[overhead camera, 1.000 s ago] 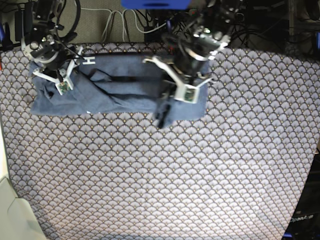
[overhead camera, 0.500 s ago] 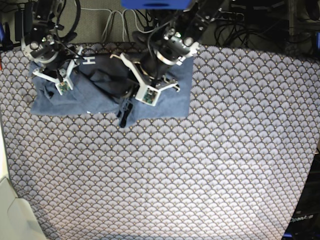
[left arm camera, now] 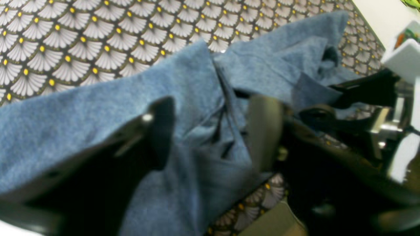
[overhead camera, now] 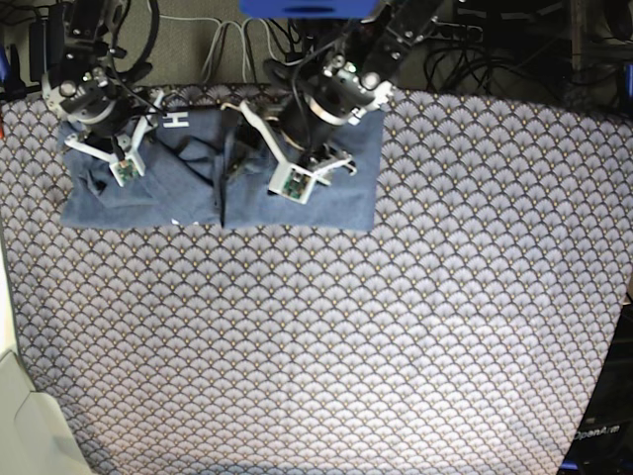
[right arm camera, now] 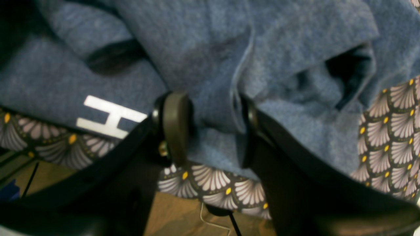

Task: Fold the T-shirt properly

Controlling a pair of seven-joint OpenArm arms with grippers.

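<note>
Straddling the T-shirt [right arm camera: 210, 55] edge, the right fingers [right arm camera: 175, 126] are part open; the left fingers [left arm camera: 262, 131], spread, could snag the bunched fold when lifting away.

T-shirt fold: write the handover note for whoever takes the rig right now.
Left gripper: jaws apart over bunched cloth, nothing pinched.
Right gripper: part open over a fold of the T-shirt, near the white H.
T-shirt: lies as a long band at the far edge of the tablecloth, its left part doubled over toward the middle.
Done: that one fold.
Left: smooth the rumpled centre, finish folding.
</note>
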